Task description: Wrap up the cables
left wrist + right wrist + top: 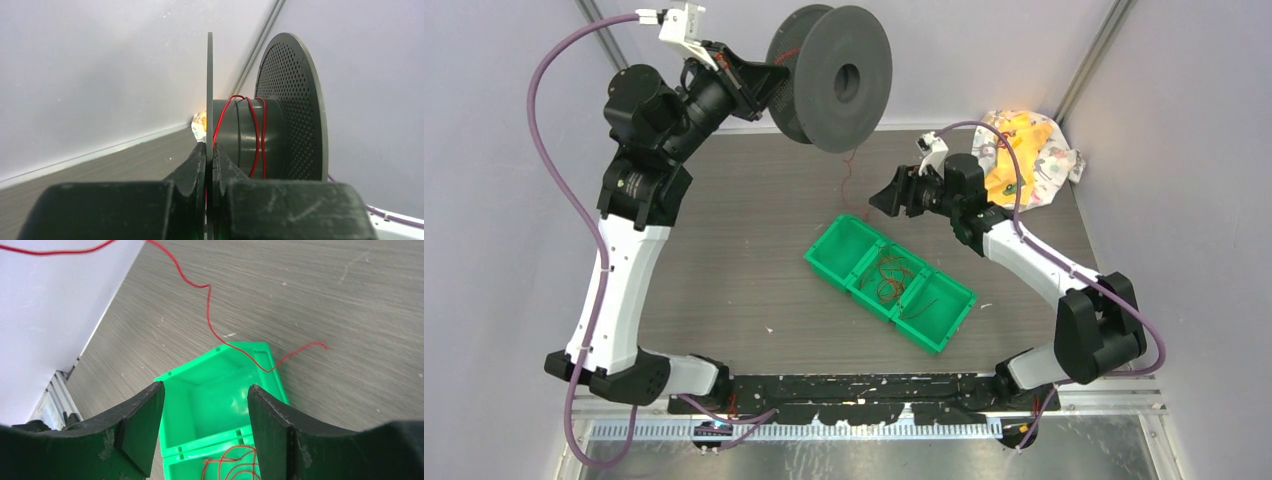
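Note:
My left gripper (762, 86) is shut on the rim of a black spool (834, 78) and holds it high above the table's far side. In the left wrist view the gripper (210, 156) clamps one flange of the spool (290, 110), and a red cable (254, 131) is wound a few turns round its hub. A loose red cable (210, 315) hangs from the spool, its end in the air above the table (851, 172). More red cables (892, 278) lie curled in the green tray (824, 255). My right gripper (876, 200) is open and empty above the tray (215, 410).
The green tray has three compartments; the cables lie in the middle one and the left one (210, 390) holds nothing. A yellow and white crumpled bag (1034, 150) lies at the back right corner. Grey walls close in the table on three sides.

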Tool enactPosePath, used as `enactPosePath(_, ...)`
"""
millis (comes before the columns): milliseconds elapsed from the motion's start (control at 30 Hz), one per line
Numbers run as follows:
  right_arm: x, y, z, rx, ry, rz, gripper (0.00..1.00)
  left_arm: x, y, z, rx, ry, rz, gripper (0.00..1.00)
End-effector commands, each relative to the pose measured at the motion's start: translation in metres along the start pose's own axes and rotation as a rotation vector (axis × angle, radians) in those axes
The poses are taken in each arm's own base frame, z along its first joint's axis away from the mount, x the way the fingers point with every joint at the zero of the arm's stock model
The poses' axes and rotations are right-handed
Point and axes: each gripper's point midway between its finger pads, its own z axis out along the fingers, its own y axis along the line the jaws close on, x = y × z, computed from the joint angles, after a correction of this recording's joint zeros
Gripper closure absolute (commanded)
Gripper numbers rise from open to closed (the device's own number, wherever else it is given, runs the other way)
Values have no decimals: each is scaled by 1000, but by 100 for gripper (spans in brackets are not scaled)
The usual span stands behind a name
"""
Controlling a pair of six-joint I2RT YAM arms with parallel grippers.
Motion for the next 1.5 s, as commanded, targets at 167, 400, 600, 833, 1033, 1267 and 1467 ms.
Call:
enactPosePath(167, -15, 30, 41, -135, -71, -76, 32, -64, -26, -14, 53, -199, 0, 100)
enactPosePath(400, -14, 28, 82, -121, -87, -69, 32, -69, -29, -17, 59, -207, -2, 100)
enactPosePath(600, 3, 33, 105, -154, -38, -47, 33, -74, -33, -22, 63, -214, 3, 100)
enactPosePath(833, 14, 23, 106, -89, 25, 21, 99, -76, -28, -25, 31, -225, 7, 100)
enactPosePath(1033, 18, 32, 62, -41, 49, 10, 99, -70, 26, -23, -244, -250, -36, 100)
enactPosePath(1267, 51, 91, 12, -21, 164, -145, 100, -37, 88, -8, -500, -241, -106, 100)
enactPosePath(1467, 45, 163, -29, -138, 217, -310, 99, -3, 124, -2, -643, -183, -83, 100)
